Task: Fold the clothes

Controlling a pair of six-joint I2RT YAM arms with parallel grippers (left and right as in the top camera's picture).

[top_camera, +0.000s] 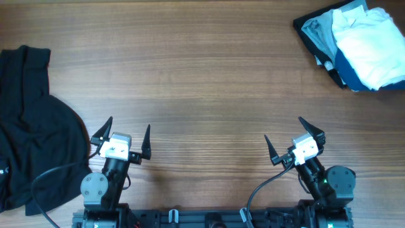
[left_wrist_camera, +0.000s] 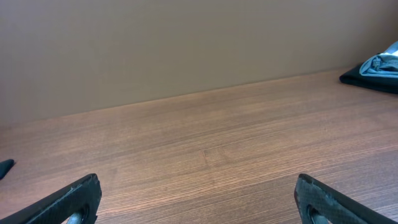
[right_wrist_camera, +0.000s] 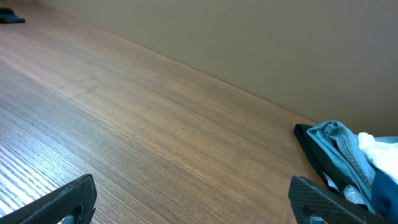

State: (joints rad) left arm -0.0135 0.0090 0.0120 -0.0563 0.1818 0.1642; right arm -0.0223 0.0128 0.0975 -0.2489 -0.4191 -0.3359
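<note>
**Both arms empty, black T-shirt unfolded at table's left end**

Overhead. The black T-shirt (top_camera: 31,126) lay crumpled at the far left of the wooden table (top_camera: 202,76) and partly ran out of view. No fold had been made in it. The left gripper (top_camera: 129,126) stood just beside the shirt's right edge, jaws spread wide and holding nothing. The right gripper (top_camera: 283,127) was well apart from the shirt, equally spread and empty. A pile of folded garments (top_camera: 361,44) in white, grey and blue sat in the far right corner. A black cable (top_camera: 50,177) from the left arm's base looped across the shirt's lower edge.

Left wrist. Both fingers (left_wrist_camera: 68,202) framed bare wood, with nothing between them. A dark sliver showed at the left border, too small to identify.

Right wrist. Bare wood lay between the spread fingers (right_wrist_camera: 56,202), and the pile was close on the right.

Risks, as judged:
- The shirt sat far to the left, so the right arm might not reach it. The left arm, pulling alone, could then bunch it further.
- A pinch into the crumpled cloth could catch two layers and skew the fold.
- The cable loop could snag the fabric while it is dragged.
</note>
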